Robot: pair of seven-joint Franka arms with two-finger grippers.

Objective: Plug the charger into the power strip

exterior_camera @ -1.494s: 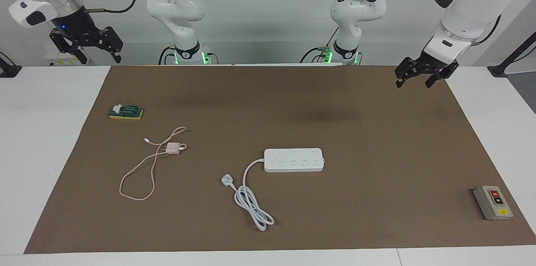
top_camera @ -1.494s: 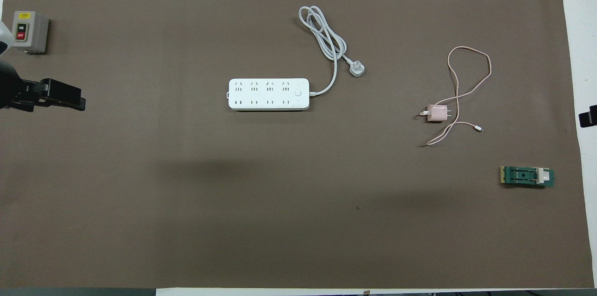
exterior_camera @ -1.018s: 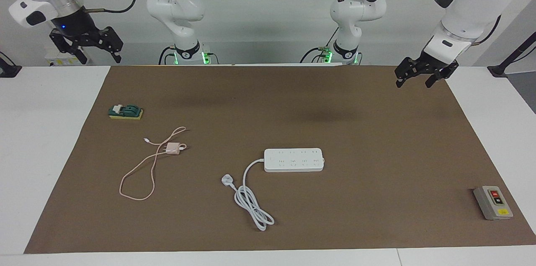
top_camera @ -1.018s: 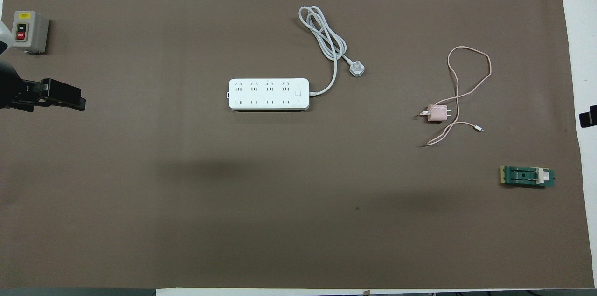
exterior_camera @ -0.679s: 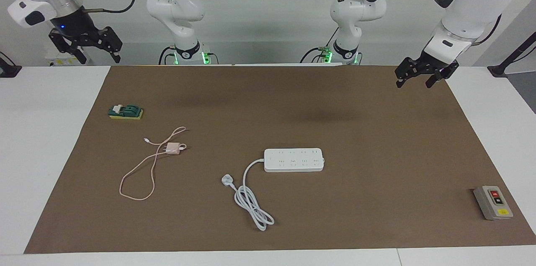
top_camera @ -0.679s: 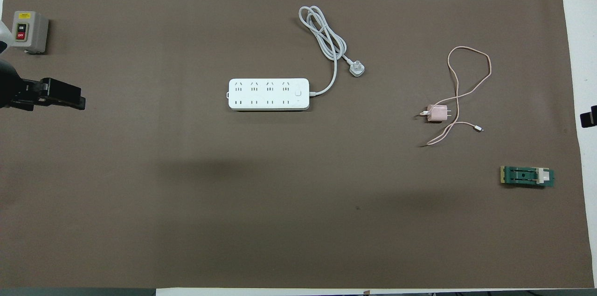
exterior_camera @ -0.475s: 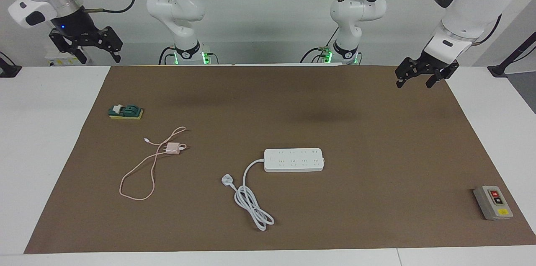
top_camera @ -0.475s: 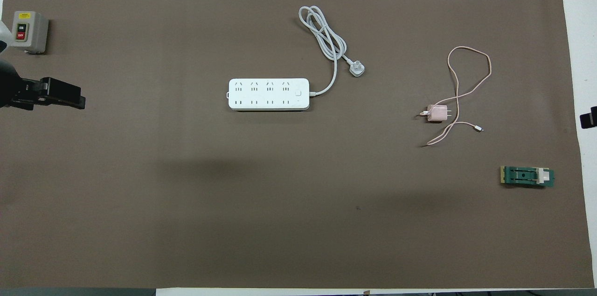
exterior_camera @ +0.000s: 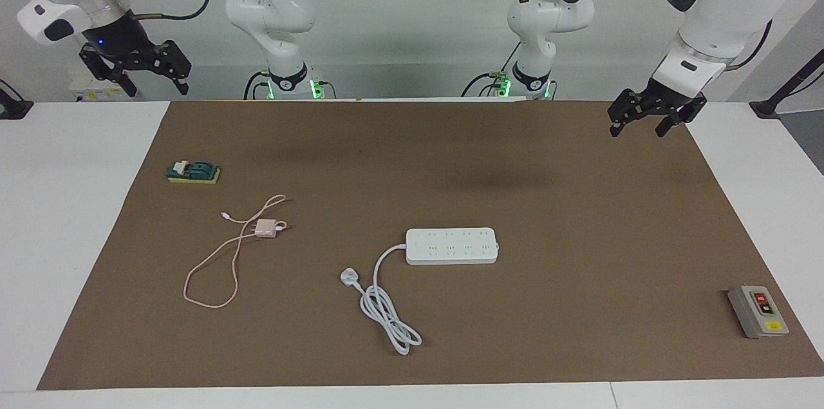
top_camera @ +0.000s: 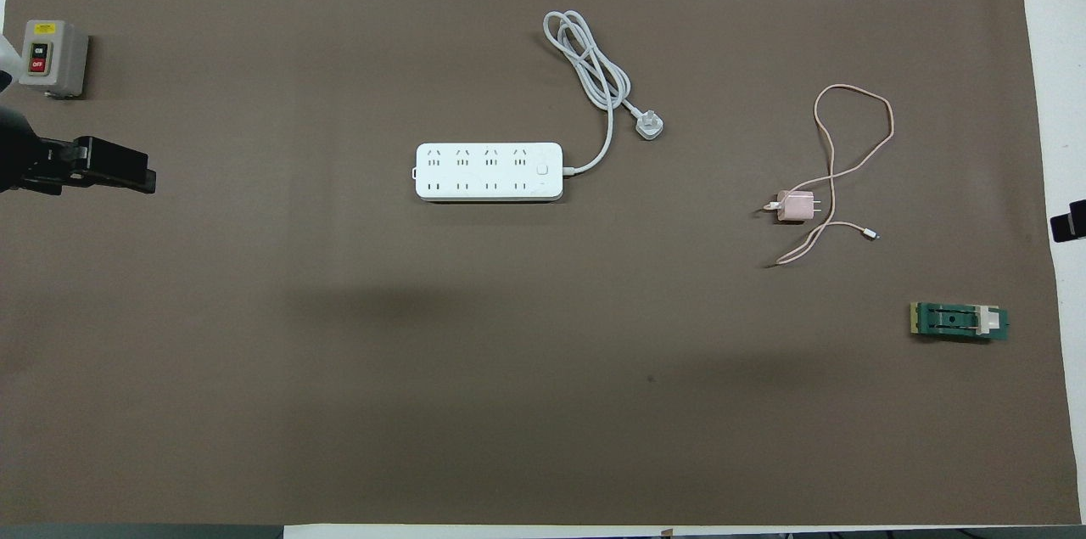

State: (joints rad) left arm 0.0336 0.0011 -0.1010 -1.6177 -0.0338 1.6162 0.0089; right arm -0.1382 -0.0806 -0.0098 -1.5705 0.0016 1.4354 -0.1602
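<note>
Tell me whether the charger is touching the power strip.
Apart. The overhead view shows the charger lying toward the right arm's end of the mat, with bare brown mat between it and the power strip.

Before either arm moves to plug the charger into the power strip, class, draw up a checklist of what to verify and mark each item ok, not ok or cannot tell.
1. Charger lies free on the mat, toward the right arm's end: ok.
2. Its pink cable is clear of the power strip: ok.
3. Strip's sockets face up, nothing plugged in: ok.
4. Right gripper raised, jaws open and empty: ok.
5. Left gripper raised over the mat's edge, jaws open and empty: ok.
6. Which way the charger's prongs point for grasping: cannot tell.
</note>
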